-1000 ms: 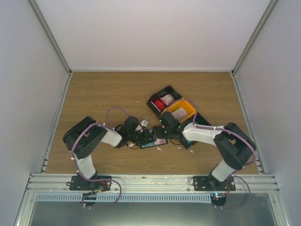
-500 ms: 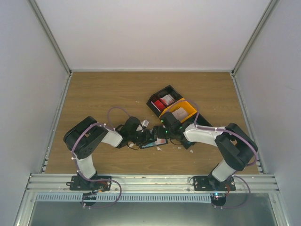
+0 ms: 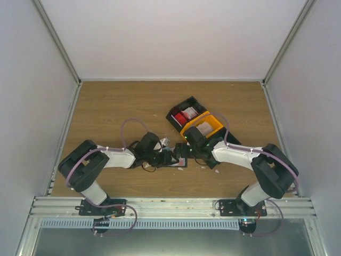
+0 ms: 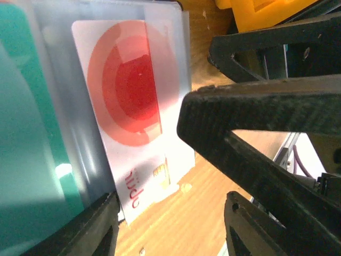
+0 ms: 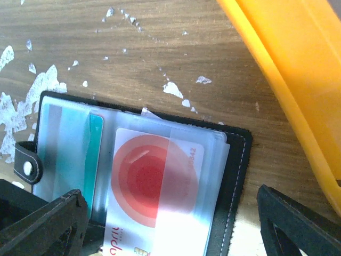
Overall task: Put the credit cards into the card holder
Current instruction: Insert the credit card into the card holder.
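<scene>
**Position of parts.** The card holder [image 5: 237, 176] lies open on the surface [image 5: 160, 48], beside the orange tray [image 5: 287, 69]. A red-and-white card [image 5: 149, 181] sits part-way inside one clear pocket of the card holder; its printed end projects past the pocket edge. A teal card [image 5: 96, 154] is seated in the neighbouring pocket.

**Tool state.** The left tool [image 4: 170, 205] is spread. The projecting card end lies at its gap, and no pinch is visible. The right tool [image 5: 170, 200] is spread wide, straddling the card holder and gripping nothing.

**Hazards.**
- Nothing pins the card holder. A push on the card end may slide the whole holder instead of seating the card.
- An off-axis push may jam the card against the pocket edge or bow it.
- The clear pockets are loose leaves, so a finger dragging over them may lift one and draw the card out.
- Both tools crowd the card holder; a finger of one shows close in the other's camera, so contact is likely.

**Arm pose.** Both arms reach inward with elbows swung outward, forearms low, and wrists meeting at the card holder.
</scene>
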Tool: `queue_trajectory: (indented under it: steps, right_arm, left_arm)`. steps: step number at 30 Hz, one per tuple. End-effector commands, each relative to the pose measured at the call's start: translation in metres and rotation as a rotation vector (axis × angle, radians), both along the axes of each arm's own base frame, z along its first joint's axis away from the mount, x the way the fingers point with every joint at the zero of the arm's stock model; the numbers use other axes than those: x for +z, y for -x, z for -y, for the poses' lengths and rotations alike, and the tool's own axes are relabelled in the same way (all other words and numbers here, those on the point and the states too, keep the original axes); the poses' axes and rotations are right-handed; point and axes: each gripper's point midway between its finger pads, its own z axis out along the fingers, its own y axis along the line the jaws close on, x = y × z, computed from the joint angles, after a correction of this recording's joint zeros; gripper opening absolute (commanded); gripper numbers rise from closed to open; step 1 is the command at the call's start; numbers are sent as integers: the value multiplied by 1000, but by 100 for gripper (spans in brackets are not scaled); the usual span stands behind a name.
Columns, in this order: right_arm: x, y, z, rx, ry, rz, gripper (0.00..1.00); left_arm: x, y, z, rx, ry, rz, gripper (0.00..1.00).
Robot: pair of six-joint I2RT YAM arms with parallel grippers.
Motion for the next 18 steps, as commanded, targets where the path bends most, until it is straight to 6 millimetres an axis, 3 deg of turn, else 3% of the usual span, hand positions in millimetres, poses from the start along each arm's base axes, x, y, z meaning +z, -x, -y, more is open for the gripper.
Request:
queue_trajectory:
  steps: [1,8,14,18]
  right_arm:
    - [3,5,2,37,11,-3,87]
    - [3,5,4,53,29,6,87]
    - [12,3,5,43,25,29,86]
    - [22,-1,-1,54,2,64,84]
  left_arm:
    - [17,2,-5,-25,-26,64,59]
    - [44,0,-19,-17,-79,151,69]
    - [52,-22,-71,171,-276,260,69]
    - [65,-37,-92,236,-320,326,70]
